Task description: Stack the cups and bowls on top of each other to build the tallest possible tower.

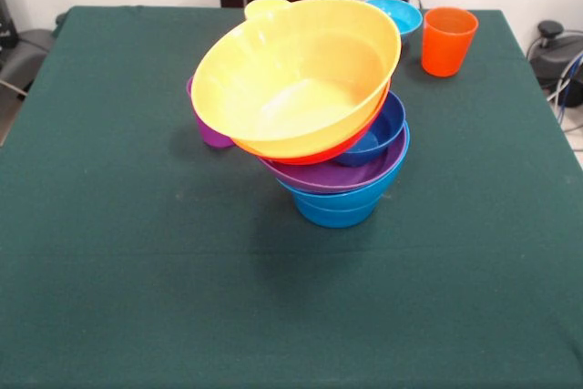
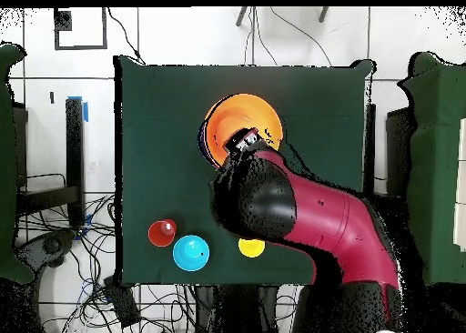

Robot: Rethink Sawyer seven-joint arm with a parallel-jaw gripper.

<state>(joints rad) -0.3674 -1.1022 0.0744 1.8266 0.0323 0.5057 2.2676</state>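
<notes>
The tower stands mid-table. Two mid-blue bowls (image 1: 335, 205) form its base, then the wide purple bowl (image 1: 332, 175), the small dark blue bowl (image 1: 381, 129) and the wide orange bowl (image 1: 314, 153). The large yellow bowl (image 1: 296, 75) lies on top, tilted toward the camera. The purple cup (image 1: 209, 130) stands behind the tower's left side, clear of it. The yellow cup (image 1: 266, 7), small cyan bowl (image 1: 397, 14) and orange cup (image 1: 448, 40) stand at the far edge. The front view shows no arm. In the overhead view the gripper (image 2: 241, 145) hangs over the top bowl (image 2: 244, 122).
The red arm (image 2: 332, 220) reaches from the base across the table and hides the purple cup in the overhead view. The orange cup (image 2: 162, 232), cyan bowl (image 2: 191, 253) and yellow cup (image 2: 252, 247) sit near the robot's edge. Cables lie around the green table (image 1: 109, 252).
</notes>
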